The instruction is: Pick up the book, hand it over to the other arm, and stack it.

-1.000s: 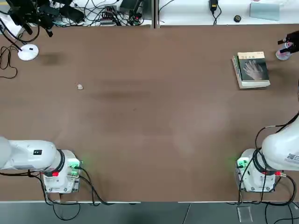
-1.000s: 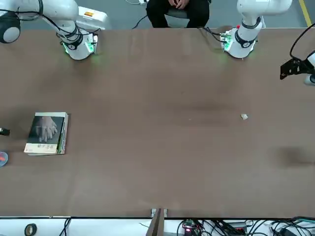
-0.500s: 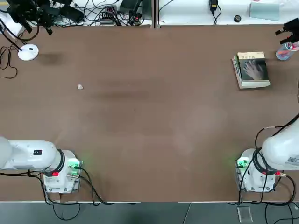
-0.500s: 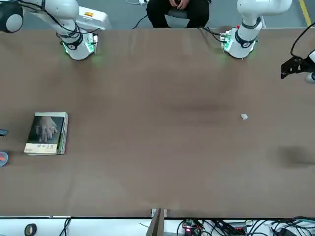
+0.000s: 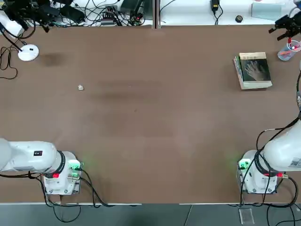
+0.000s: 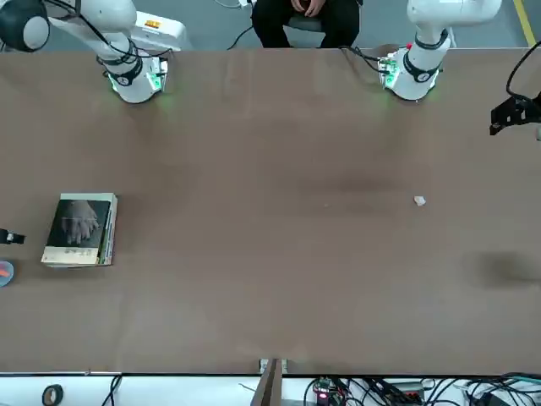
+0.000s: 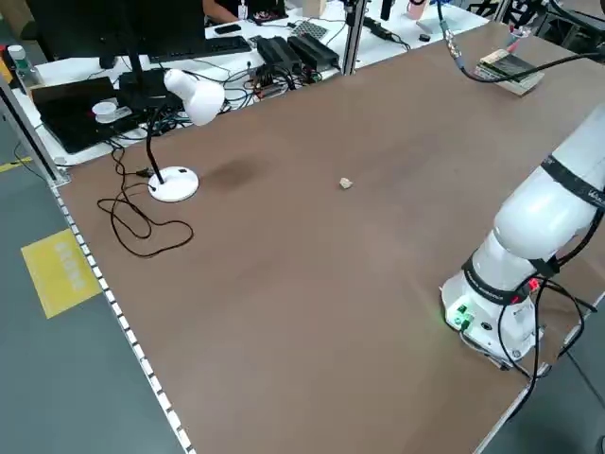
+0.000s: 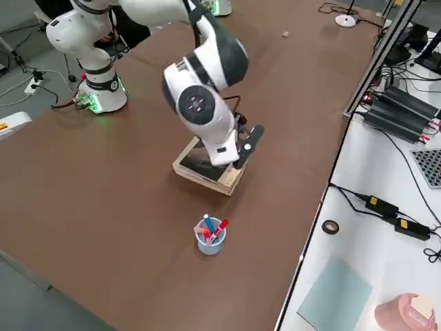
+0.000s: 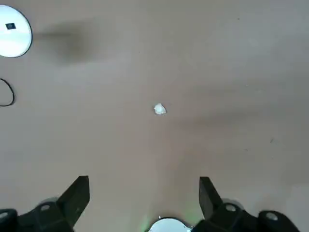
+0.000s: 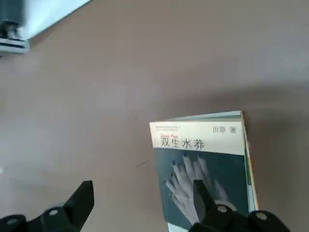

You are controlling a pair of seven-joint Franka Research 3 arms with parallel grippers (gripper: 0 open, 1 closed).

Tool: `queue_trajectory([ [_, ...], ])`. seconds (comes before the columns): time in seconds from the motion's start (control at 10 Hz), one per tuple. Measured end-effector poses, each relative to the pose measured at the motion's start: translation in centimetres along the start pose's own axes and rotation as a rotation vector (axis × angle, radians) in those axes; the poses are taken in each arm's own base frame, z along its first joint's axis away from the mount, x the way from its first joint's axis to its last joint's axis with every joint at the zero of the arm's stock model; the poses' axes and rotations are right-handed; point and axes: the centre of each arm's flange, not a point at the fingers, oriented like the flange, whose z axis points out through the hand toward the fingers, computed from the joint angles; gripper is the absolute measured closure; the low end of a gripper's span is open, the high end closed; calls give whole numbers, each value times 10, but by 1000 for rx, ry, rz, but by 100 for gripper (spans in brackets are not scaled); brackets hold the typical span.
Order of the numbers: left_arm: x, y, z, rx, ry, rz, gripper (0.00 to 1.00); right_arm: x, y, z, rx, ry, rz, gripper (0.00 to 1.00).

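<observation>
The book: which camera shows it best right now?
The right wrist view: the book fills the lower right of the frame, cover title and hands readable. Top and front views show it small but whole, stacked on a green-edged book. The right arm hides most of it in the right side view.

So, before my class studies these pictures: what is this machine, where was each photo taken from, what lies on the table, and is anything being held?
Two white robot arms are bolted at one table edge. Pictures come from overhead, across the table, both sides, and a camera on each wrist. The right gripper hangs open above the book, which lies on a second book near a cup of pens. The left gripper, also open, looks down on a small white scrap. A desk lamp stands at the corner. Nothing is held.
</observation>
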Motion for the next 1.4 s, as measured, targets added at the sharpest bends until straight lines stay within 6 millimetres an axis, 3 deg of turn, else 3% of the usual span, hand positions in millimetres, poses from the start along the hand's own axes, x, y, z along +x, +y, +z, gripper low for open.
queue_trajectory([
  [0.4,2,-12,4,-3,-8,-17,0,1,-74,0,-165,4,-15,8],
  [0.7,5,-13,2,-3,-3,-17,0,-9,-108,0,-289,25,-35,8],
  [1.2,6,-12,-5,-2,13,-16,0,-41,-184,5,-427,65,-53,8],
  [1.4,6,-11,-5,-1,14,-14,0,-56,-207,-4,-454,83,-67,7],
])
